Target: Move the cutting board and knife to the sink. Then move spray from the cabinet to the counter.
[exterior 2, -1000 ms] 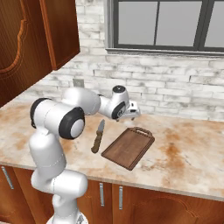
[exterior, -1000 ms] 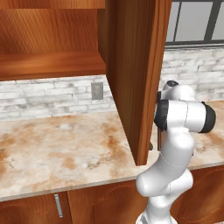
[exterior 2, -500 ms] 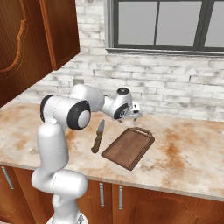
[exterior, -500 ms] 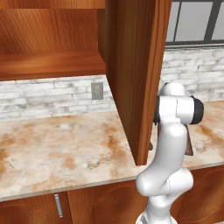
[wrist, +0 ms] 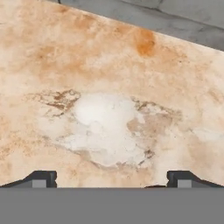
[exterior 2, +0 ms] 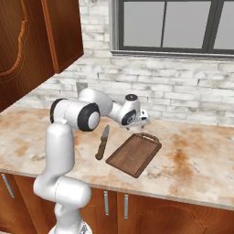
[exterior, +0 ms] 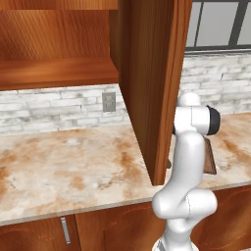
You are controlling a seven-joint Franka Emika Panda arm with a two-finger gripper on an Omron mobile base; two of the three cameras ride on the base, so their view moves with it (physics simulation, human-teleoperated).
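Note:
The dark-brown cutting board (exterior 2: 134, 154) lies on the blotched beige counter (exterior 2: 196, 160), its handle loop toward the wall. The knife (exterior 2: 102, 142) rests just left of it, blade toward the wall. My gripper (exterior 2: 144, 119) hovers low over the counter just behind the board's handle end. In the hand view the gripper (wrist: 113, 179) is open, its fingertips (wrist: 43, 178) wide apart over bare counter (wrist: 109, 122). The wall cabinet (exterior: 59, 71) stands open, its door (exterior: 152, 83) swung out beside my arm. A strip of the board (exterior: 210, 156) shows past the arm. The sink and the spray are out of view.
A brick backsplash with an outlet (exterior: 109, 102) runs behind the counter, and a window (exterior 2: 183, 25) sits above it. The open cabinet door hangs close to the arm's left side. Low cabinet doors (exterior 2: 160, 219) line the counter's front.
The arm has reached farther out and its elbow has swung, carrying the gripper slightly right toward the board's handle end. The jaws stay open; board and knife have not moved.

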